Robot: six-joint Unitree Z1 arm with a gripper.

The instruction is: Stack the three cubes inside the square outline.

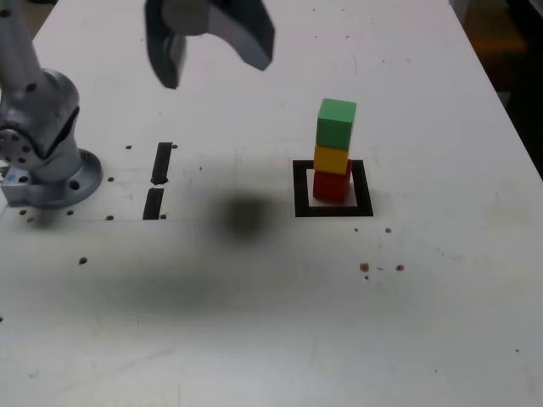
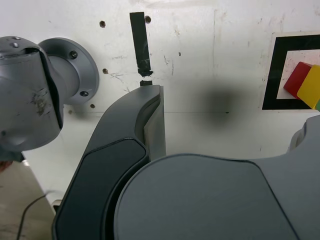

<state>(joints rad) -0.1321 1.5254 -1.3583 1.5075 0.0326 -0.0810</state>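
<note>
We are holding our gripper [image 1: 210,72] high over the white table [image 1: 254,339], at the exterior view's upper edge, its jaws spreading wide and gripping nothing, the tips pointing down; our arm's base [image 1: 53,161] is standing at the exterior view's left, beside two black tape strips [image 1: 161,165]; we are hovering well apart from the stack, where the green cube [image 1: 336,123] is resting on the yellow cube [image 1: 331,159] and that one on the red cube [image 1: 331,186], inside the square outline [image 1: 333,212]
</note>
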